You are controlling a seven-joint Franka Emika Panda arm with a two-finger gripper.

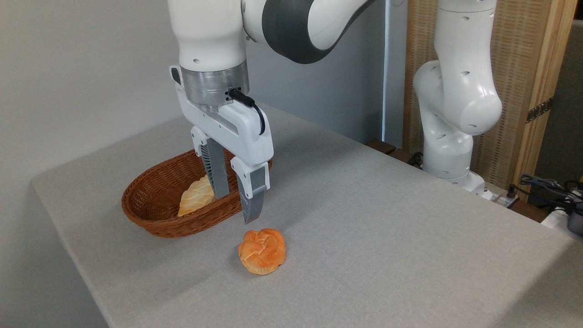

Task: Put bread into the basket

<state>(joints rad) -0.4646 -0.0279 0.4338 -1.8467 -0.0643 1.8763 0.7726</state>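
The bread (262, 251), a small round orange-golden knotted bun, lies on the grey table just in front of the basket. The oval brown wicker basket (150, 200) stands at the left, with a paler yellowish braided loaf (196, 196) inside it. My gripper (237, 208) hangs above the table between basket and bun, a little up and to the left of the bun. Its two fingers are spread apart with nothing between them. The far finger (217, 175) partly hides the loaf.
The grey cloth-covered table (387, 218) reaches well out in front of and to the left of the bun. The arm's white base (448, 150) stands off the table's right edge, with cables (546, 187) beside it. A wall lies behind the basket.
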